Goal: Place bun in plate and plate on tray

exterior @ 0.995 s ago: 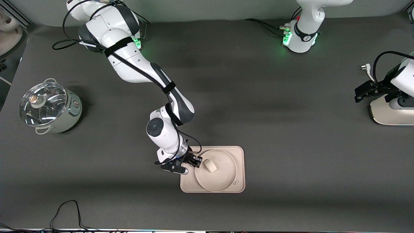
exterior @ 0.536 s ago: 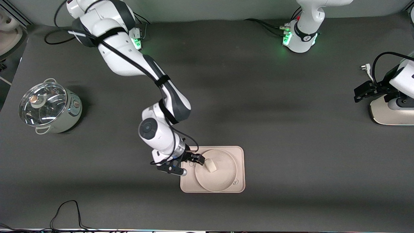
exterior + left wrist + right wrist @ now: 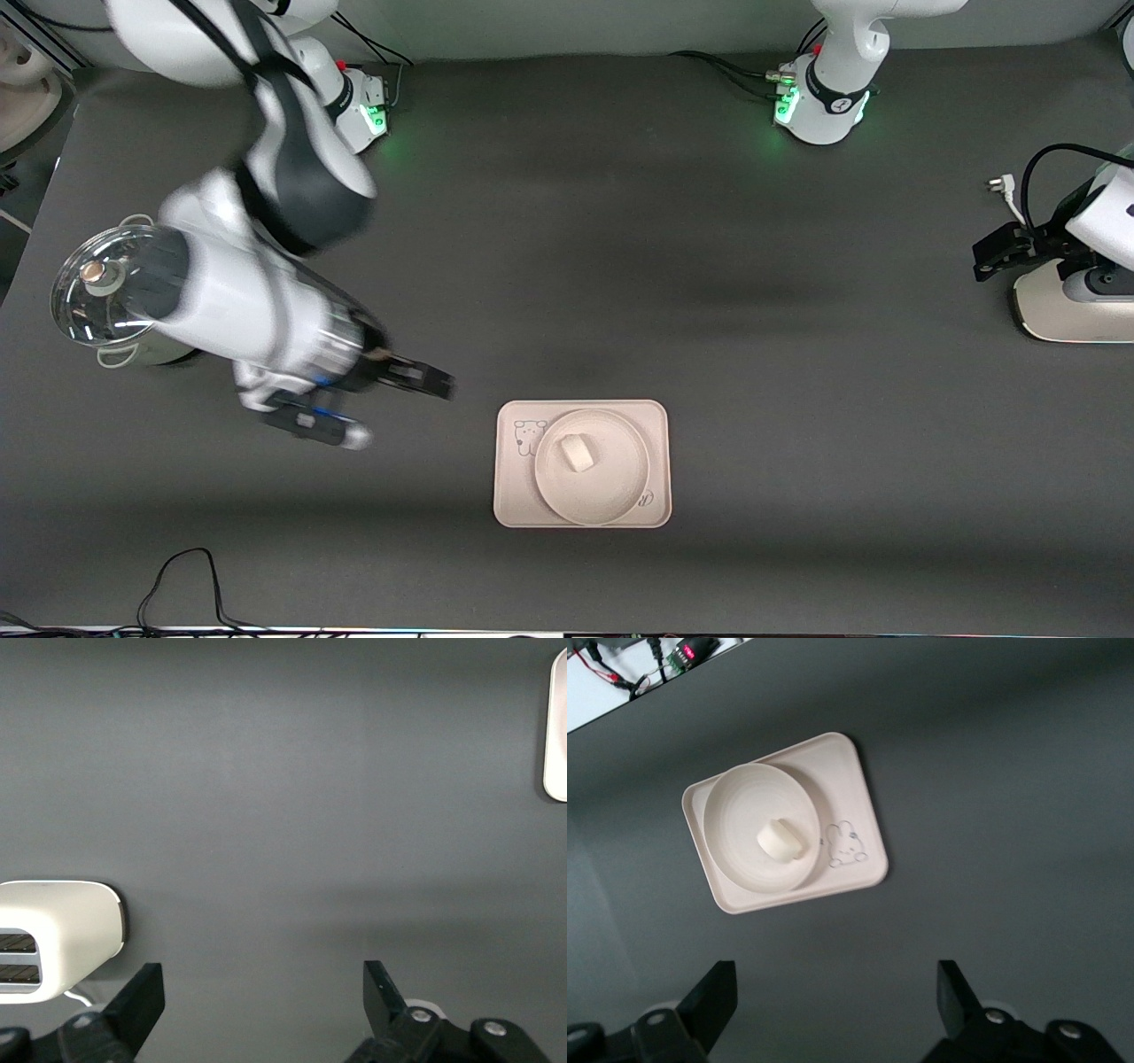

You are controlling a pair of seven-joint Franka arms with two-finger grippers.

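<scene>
The white bun (image 3: 577,454) lies in the round cream plate (image 3: 611,486). The plate rests on the rectangular tray (image 3: 514,501), which has a bear drawing at one corner. My right gripper (image 3: 425,383) is open and empty, up in the air over bare table between the pot and the tray. Its wrist view shows the bun (image 3: 780,840), the plate (image 3: 735,837) and the tray (image 3: 859,815) below, well apart from its open gripper (image 3: 833,1001). My left gripper (image 3: 999,250) waits open and empty by the toaster, and its wrist view shows the gripper (image 3: 264,1001) over bare table.
A pot with a glass lid (image 3: 115,292) stands at the right arm's end, partly under the right arm. A white toaster (image 3: 1063,310) stands at the left arm's end and also shows in the left wrist view (image 3: 62,930). A black cable (image 3: 186,576) lies near the front edge.
My right gripper has drawn away from the plate's rim, risen and swung toward the pot. The plate with the bun stays on the tray. The left arm has not moved.
</scene>
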